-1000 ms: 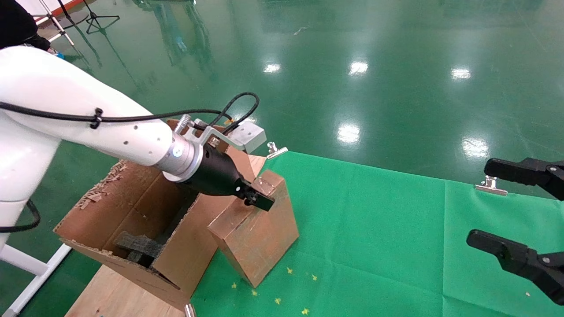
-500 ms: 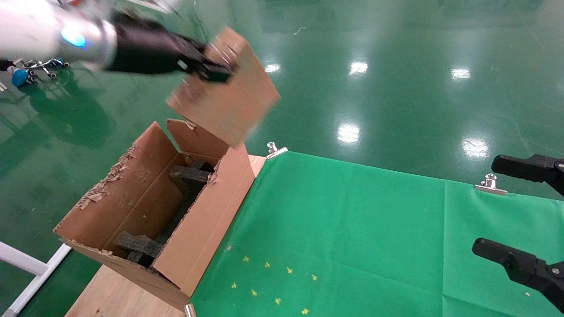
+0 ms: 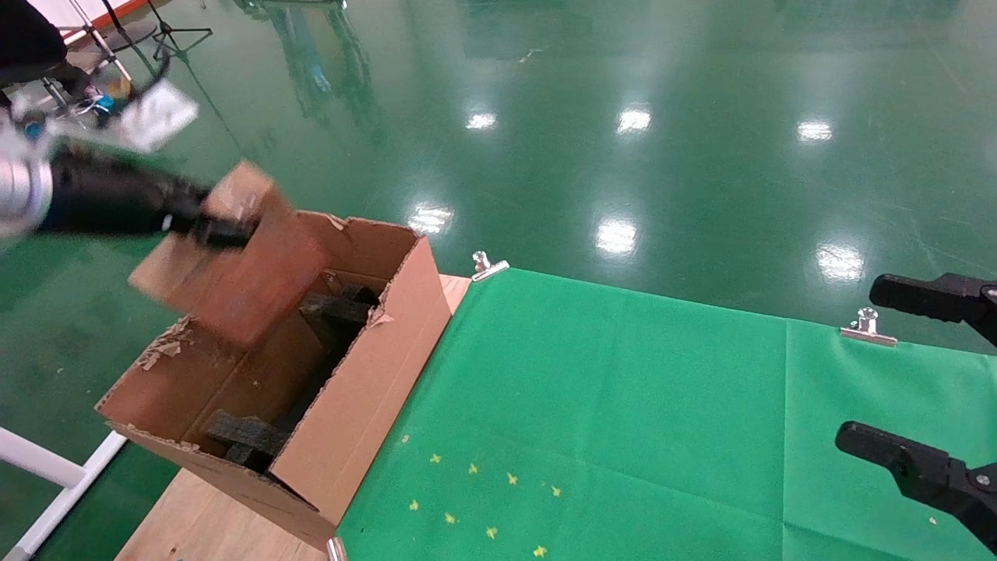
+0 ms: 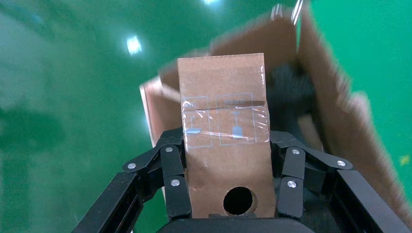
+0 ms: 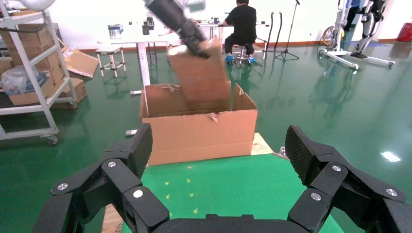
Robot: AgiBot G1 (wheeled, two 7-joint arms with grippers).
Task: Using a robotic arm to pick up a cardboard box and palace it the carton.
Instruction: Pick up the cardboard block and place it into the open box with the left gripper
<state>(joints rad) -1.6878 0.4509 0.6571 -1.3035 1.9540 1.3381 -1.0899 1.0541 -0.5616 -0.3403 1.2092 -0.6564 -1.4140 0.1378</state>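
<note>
Brown cardboard in my left gripper (image 3: pixel 226 227), carried over the open carton.

My left claw is clamped on the small, narrow brown cardboard box (image 4: pixel 224 141), a finger (image 4: pixel 173 179) pressing each long side. I see it tilted in the air above the large corrugated brown carton (image 3: pixel 366 389) with dark grey foam blocks (image 3: pixel 241 436). My right gripper (image 3: pixel 915 374) hangs spread apart over the green cloth (image 3: pixel 623 405).

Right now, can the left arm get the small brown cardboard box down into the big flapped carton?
Probably yes. The left gripper is shut on the small brown cardboard box, held above the large brown corrugated carton. The carton's top is open, though dark grey foam blocks take up part of the inside.
</note>
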